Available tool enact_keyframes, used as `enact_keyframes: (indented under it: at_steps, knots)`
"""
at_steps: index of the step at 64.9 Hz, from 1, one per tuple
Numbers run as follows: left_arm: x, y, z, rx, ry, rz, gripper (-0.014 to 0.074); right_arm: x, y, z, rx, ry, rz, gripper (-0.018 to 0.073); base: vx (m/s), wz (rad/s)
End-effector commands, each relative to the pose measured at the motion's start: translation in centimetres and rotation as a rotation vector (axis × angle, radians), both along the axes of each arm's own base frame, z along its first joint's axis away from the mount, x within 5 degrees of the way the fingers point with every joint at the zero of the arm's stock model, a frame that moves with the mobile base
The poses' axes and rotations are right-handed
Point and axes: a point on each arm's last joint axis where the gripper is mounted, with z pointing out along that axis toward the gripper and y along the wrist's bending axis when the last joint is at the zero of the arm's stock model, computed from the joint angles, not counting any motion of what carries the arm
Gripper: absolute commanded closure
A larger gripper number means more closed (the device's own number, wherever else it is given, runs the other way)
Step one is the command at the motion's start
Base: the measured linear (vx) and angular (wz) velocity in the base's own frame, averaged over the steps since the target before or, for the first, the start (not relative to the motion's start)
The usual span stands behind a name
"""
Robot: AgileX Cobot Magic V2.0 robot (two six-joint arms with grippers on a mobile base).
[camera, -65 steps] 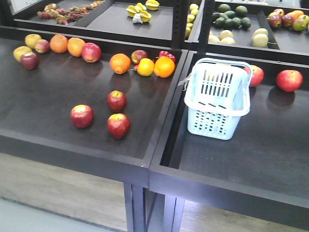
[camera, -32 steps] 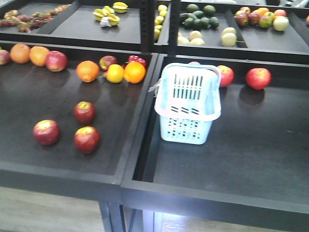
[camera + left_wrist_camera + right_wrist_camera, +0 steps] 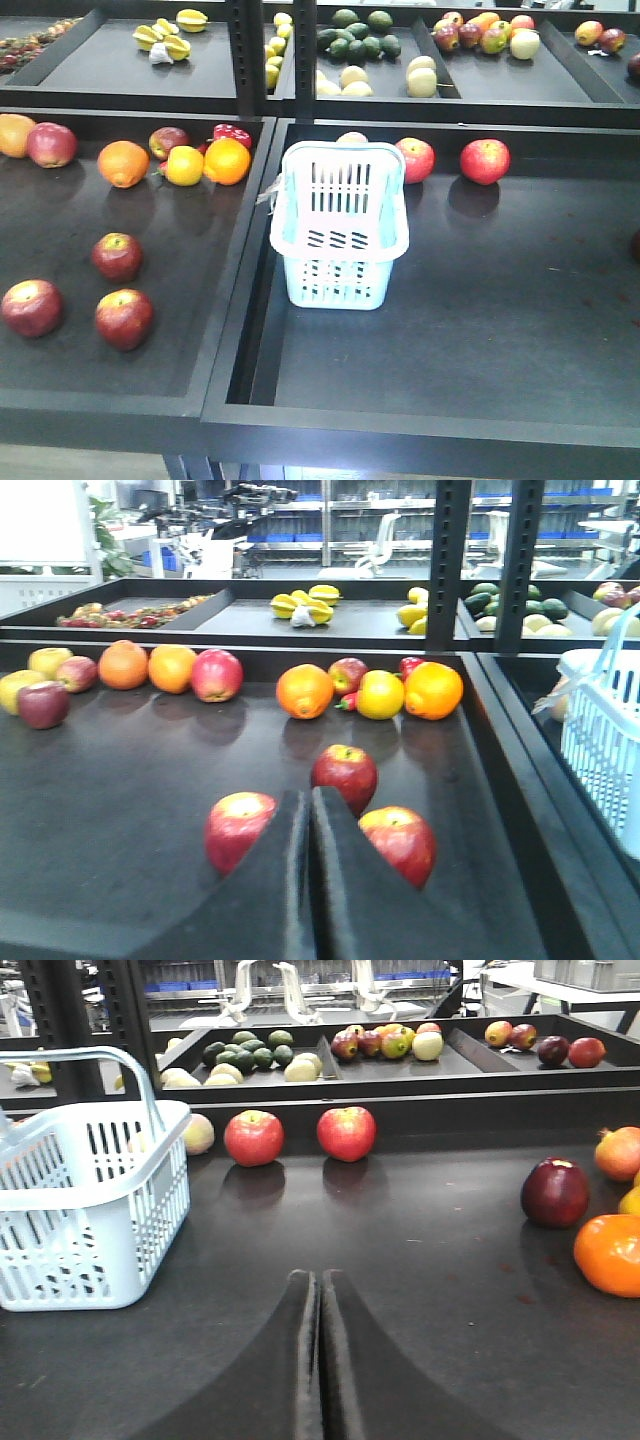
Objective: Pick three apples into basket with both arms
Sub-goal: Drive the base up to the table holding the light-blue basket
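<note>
On my front view the three dark red apples lie in a loose triangle on the left tray. They sit apart from one another and well in front of the row of oranges along the back. The basket stands upright in the right tray, close to that tray's left wall. In the right wrist view one of its handles arches above the rim.

The left gripper is clenched, fingers pressed flat together with nothing between them. It points into the gap between the two nearest apples, and the third lies just beyond.

The right gripper is clamped on itself the same way and holds nothing. It is over bare tray floor, with the basket off to its left and two brighter red apples by the back wall.
</note>
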Motion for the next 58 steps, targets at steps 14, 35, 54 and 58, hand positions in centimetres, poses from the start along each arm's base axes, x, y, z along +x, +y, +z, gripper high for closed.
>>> enact_keyframes:
  at_steps: [14,35,54,58]
  knots:
    - [0.0,0.03,-0.06,-0.005,-0.064,0.001,0.0603,0.03,-0.03,0.37,-0.011,-0.074,-0.005,0.0564,0.05,-0.11]
    - [0.0,0.03,-0.06,-0.005,-0.064,0.001,0.0603,0.03,-0.03,0.37,-0.011,-0.074,-0.005,0.0564,0.06,-0.09]
    - [0.0,0.03,-0.06,-0.005,-0.064,0.001,0.0603,0.03,-0.03,0.37,-0.011,-0.074,-0.005,0.0564,0.06,-0.06]
    - [0.0,0.03,-0.06,-0.005,-0.064,0.001,0.0603,0.03,-0.03,0.37,-0.011,-0.074,-0.005,0.0564,0.06,-0.02]
